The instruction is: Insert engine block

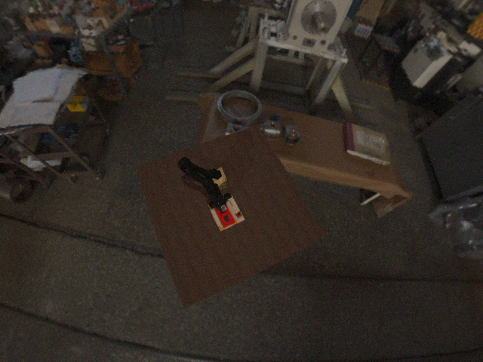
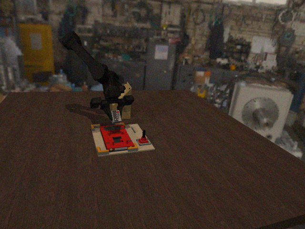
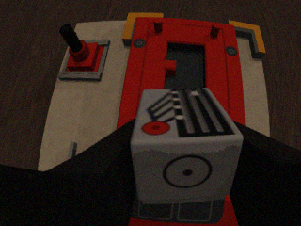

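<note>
Firstly, hidden: fingertips, covered by the engine block (image 3: pixel 186 151).
Gripper (image 2: pixel 115 115): closed on the block.
Car body (image 3: pixel 182 82) opening: nothing inside.

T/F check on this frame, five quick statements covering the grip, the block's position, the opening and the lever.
1. The gripper is shut on the engine block. True.
2. The engine block is seated in the opening of the car body. False: it hangs above the body, and the opening shows dark and unfilled.
3. A black lever on a red base stands on the beige plate beside the car body. True.
4. The car body is blue. False: it is red.
5. Orange corner brackets sit at the car body's corners. True.
</note>
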`<state>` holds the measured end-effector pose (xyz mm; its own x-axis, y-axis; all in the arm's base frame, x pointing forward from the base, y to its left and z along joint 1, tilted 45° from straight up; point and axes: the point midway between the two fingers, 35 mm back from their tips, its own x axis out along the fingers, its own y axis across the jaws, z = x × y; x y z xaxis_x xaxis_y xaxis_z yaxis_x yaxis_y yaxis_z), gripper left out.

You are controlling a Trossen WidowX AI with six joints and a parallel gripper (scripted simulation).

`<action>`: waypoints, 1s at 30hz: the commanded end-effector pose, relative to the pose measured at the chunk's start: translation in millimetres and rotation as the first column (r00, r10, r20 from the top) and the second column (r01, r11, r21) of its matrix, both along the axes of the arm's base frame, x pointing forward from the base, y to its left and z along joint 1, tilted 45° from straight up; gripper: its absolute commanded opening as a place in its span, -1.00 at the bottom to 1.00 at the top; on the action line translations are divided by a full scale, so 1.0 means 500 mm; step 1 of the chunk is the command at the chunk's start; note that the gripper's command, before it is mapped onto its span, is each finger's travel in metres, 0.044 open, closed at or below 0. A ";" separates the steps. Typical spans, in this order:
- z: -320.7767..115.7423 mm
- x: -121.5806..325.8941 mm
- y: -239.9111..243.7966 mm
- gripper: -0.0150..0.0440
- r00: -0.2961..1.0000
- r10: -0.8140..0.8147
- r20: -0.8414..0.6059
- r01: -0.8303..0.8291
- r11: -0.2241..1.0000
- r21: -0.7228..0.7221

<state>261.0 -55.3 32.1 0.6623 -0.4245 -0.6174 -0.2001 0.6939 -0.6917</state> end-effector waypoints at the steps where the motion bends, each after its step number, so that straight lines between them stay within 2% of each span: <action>1: -0.014 -0.001 -0.010 -0.49 1.000 0.007 -0.003 -0.007 1.000 0.002; 25: -0.065 0.001 -0.061 -0.49 1.000 0.007 -0.004 -0.007 1.000 0.000; 30: -0.059 0.005 -0.056 -0.05 1.000 0.015 0.010 -0.015 1.000 0.003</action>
